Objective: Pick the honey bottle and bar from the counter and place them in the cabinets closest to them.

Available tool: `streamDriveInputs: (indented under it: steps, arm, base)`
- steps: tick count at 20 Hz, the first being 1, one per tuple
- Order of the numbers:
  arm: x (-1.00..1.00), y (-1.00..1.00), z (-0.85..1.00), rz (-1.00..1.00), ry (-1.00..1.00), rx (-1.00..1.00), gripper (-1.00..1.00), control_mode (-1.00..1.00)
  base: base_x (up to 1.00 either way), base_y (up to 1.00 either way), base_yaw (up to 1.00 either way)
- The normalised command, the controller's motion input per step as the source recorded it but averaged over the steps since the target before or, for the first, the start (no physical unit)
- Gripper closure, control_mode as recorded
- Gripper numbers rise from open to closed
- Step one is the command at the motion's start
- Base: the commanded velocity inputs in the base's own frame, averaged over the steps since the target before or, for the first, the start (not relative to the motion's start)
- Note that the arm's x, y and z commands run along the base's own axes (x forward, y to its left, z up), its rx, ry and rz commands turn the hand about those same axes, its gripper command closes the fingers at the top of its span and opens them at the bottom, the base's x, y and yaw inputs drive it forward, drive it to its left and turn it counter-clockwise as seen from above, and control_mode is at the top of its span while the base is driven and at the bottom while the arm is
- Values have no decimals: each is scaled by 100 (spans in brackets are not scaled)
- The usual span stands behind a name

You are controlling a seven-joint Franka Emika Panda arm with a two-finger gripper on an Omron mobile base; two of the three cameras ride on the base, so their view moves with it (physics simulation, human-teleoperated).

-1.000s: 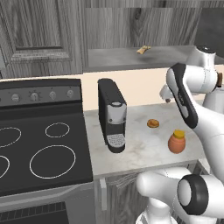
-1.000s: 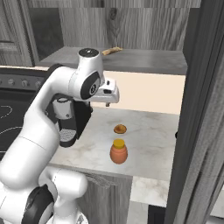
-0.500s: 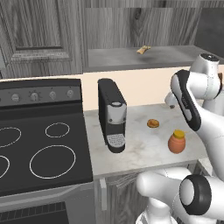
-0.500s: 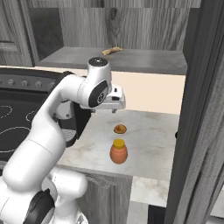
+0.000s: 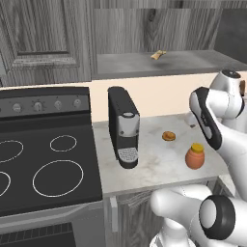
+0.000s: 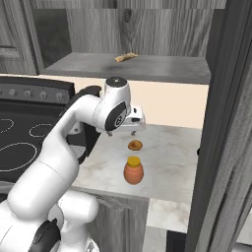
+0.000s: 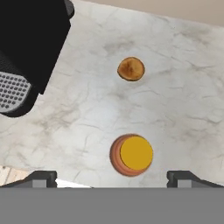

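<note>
Wide apart and empty, my pincer (image 7: pixel 112 177) hangs above the pale marbled stone table (image 7: pixel 183 113), pointing down at it. In the hand view its two dark tips rise at the bottom edge, and the squat orange-brown honey bottle with its yellow cap (image 7: pixel 131 155) stands upright between their lines, just ahead of them and a shade toward the right tip. That is the relation my next move turns on: the bottle lies almost straight below me, so I judge I need a small shift forward and then a plain descent. Seen from above it is round, with no long axis to favour, so any jaw angle should serve.

From the right base view my pincer (image 6: pixel 133 126) sits above and a little behind the bottle (image 6: pixel 133 170), well clear of it.

Beyond the bottle lies the small flat orange round pastry (image 7: pixel 131 68), apart from it. To one side stands the black coffee machine (image 5: pixel 123 126). Farther off, the dark grey wood-grain upper cabinet (image 5: pixel 159 63) is open, a small tan object (image 5: pixel 157 54) on its shelf.
</note>
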Motion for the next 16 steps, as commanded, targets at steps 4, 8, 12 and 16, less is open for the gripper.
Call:
streamDriveInputs:
  steps: [4, 8, 12, 16]
  arm:
    - [2, -8, -37, 1, 0, -5, -100, -100]
    - [4, -8, -39, 1, 0, -5, -100, -100]
    - [4, -9, -42, 1, 0, -5, -100, -100]
    - [5, -11, -42, 1, 0, -3, -100, -100]
  base:
    - [0, 0, 0]
    - [0, 0, 0]
    - [0, 0, 0]
    - [0, 0, 0]
